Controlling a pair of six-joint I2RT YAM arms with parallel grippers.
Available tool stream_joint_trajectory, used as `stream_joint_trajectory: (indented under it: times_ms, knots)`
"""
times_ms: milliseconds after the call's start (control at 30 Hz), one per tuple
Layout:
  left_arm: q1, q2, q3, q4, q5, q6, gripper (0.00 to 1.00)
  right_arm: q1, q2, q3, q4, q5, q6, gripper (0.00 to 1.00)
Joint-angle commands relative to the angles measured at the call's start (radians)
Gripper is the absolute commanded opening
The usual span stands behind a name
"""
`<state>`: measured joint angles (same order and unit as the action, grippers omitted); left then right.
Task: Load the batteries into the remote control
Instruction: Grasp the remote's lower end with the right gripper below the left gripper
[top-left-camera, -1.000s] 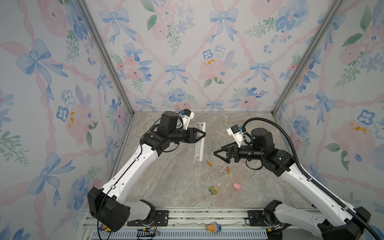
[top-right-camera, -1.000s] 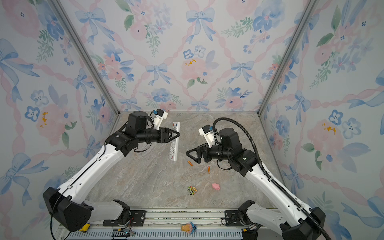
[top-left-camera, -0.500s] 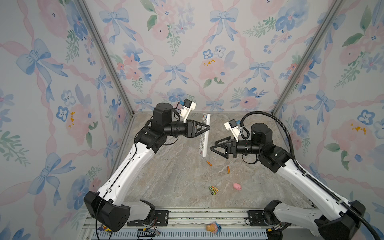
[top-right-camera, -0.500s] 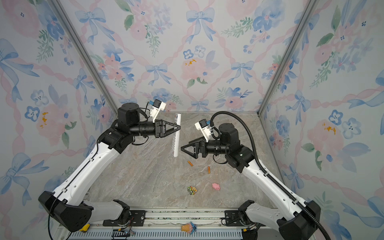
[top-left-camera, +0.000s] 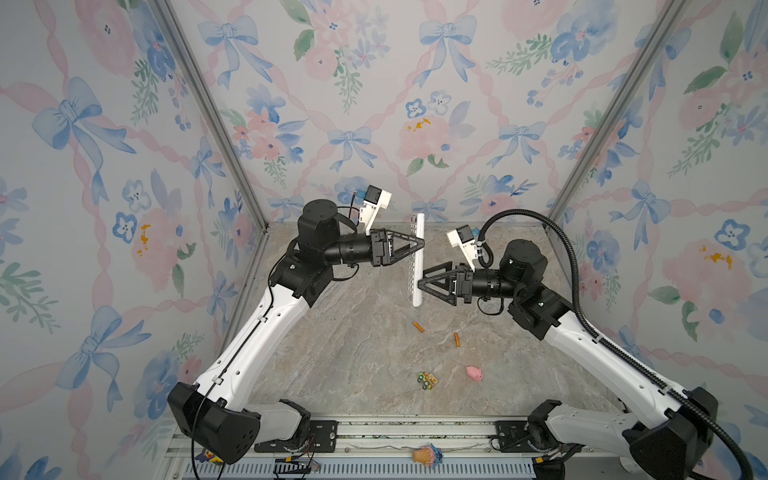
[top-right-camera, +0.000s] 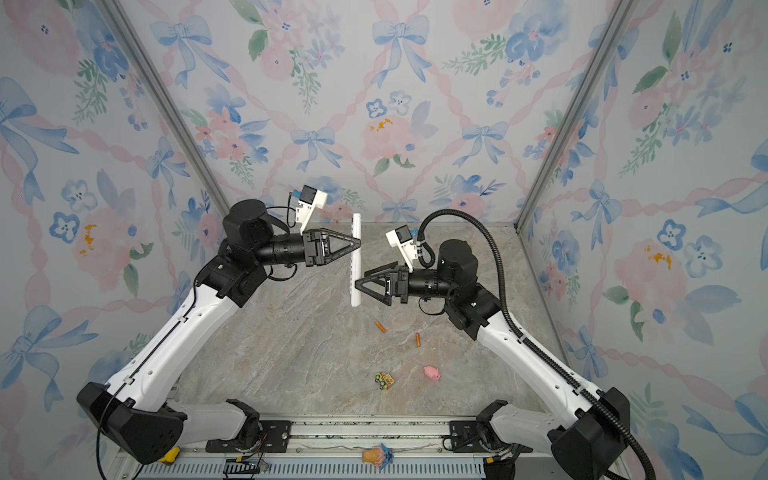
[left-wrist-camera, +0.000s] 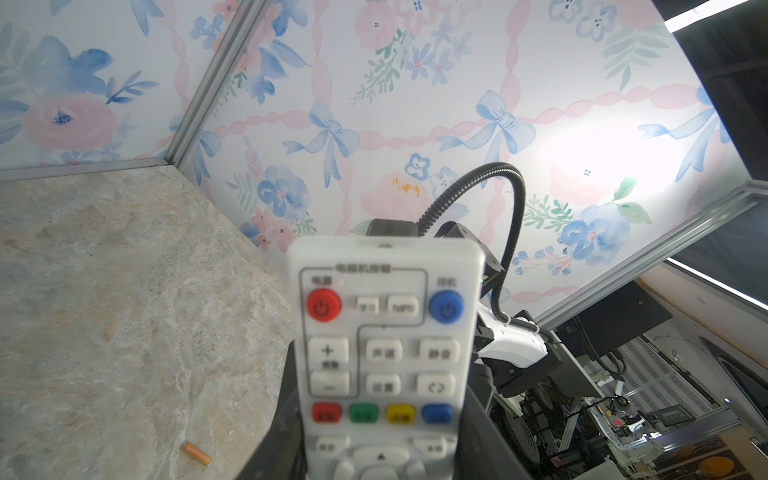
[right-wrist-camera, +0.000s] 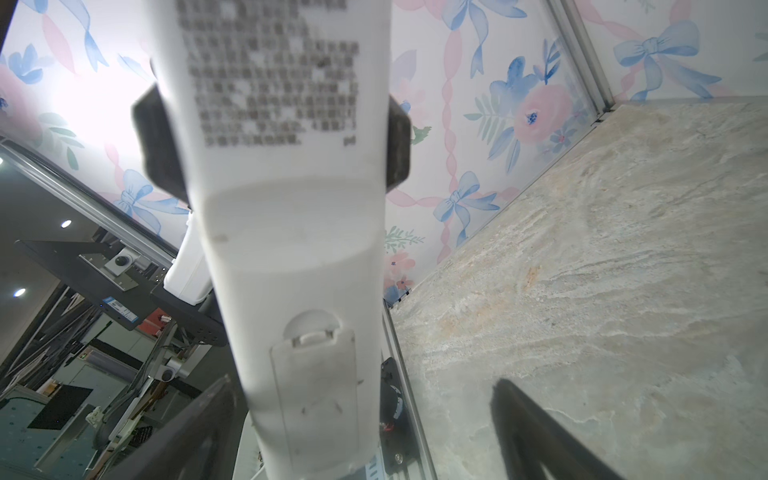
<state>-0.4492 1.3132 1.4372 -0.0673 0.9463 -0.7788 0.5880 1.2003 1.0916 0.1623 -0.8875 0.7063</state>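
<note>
**A:** How far along is the loading?

**B:** Hardly started, I judge. Neither of the batteries (top-left-camera: 418, 327) is in. Both lie loose on the surface (top-left-camera: 340, 357), near each other, with the second battery (top-left-camera: 457, 339) more toward the right arm.

**A:** And the remote control (top-left-camera: 416, 264)?

**B:** It is clear of the surface, held up between the two arms and apart from the batteries. The left pincer (top-left-camera: 419, 249) is part closed and clamped on its two long sides. The button face looks toward the left wrist camera.

**A:** The right pincer (top-left-camera: 421, 279)?

**B:** Spread wide, gripping nothing. It faces the plain back, with its jaws standing either side of the end that carries the cover. I cannot tell whether a jaw touches the remote.

**A:** Is the compartment open?

**B:** No. In the right wrist view the cover (right-wrist-camera: 316, 395) sits shut in the back. As I read it, nearly everything is left: take the cover off, pick up each battery, seat both, and close it again.

**A:** Count things for me.

**B:** One remote control, two batteries, one cover, two pincers. There are also two strays on the surface, one pink pig toy (top-left-camera: 474, 372) and one small toy car (top-left-camera: 427, 380). Both sit nearer the front rail than the batteries, well apart from the remote.
</note>
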Motion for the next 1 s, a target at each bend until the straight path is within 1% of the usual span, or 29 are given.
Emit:
stream_joint_trajectory:
  times_ms: [0,233,300,600,700,833,967]
  knots:
    - [0.009,-0.012,-0.023,0.123,0.039,-0.074,0.07,-0.007,0.015,-0.004,0.101,-0.050,0.054,0.97]
    - [0.009,-0.015,-0.027,0.130,0.036,-0.079,0.07,0.007,0.033,0.001,0.145,-0.094,0.081,0.99]
    - [0.009,-0.017,-0.031,0.135,0.031,-0.081,0.07,0.012,0.038,0.001,0.147,-0.099,0.081,0.96]
    - [0.007,-0.015,-0.040,0.174,0.025,-0.104,0.07,0.018,0.052,0.004,0.161,-0.117,0.087,0.89]
    - [0.007,-0.010,-0.041,0.191,0.023,-0.111,0.07,0.022,0.061,0.008,0.159,-0.128,0.087,0.83]
    - [0.006,-0.008,-0.047,0.213,0.017,-0.121,0.07,0.021,0.056,0.007,0.157,-0.128,0.084,0.79]
    - [0.007,-0.014,-0.059,0.224,0.004,-0.122,0.07,0.022,0.056,0.008,0.156,-0.128,0.086,0.71]
